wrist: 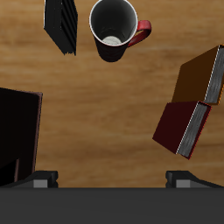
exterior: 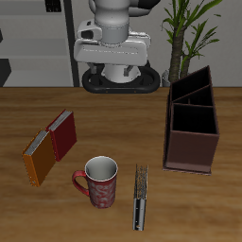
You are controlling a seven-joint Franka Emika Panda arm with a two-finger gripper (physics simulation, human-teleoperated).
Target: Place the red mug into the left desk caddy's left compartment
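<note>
Exterior view gives me the whole wooden table [exterior: 113, 123] from the front, with the white Franka arm [exterior: 113, 43] folded above its base at twelve o'clock. My dark red ceramic mug with the pale speckles and white inside [exterior: 99, 181] stands upright near the table's front edge, at about six o'clock from the table's middle, its loop handle pointing toward nine o'clock. It touches nothing. At three o'clock from the mug, close by but apart, a thin dark book [exterior: 141, 197] stands on edge. At about ten o'clock from the mug sit two books side by side, a dark red one [exterior: 62, 135] and an orange one [exterior: 41, 158], leaning together. The left desk caddy, a dark maroon-brown rectangular box organiser with thin dividers [exterior: 192, 128], sits well apart from the mug at about two o'clock from it. The pockets I can see into look dark, with nothing showing in them; I cannot tell from here which end pocket has the higher walls.

From the wrist view I see the mug [wrist: 115, 29], the thin dark book [wrist: 61, 24], both coloured books [wrist: 197, 101] and a corner of the caddy [wrist: 19, 136]. My gripper [wrist: 112, 179] shows only as two dark finger tips [wrist: 42, 179] set wide apart, holding nothing, high above the table.
</note>
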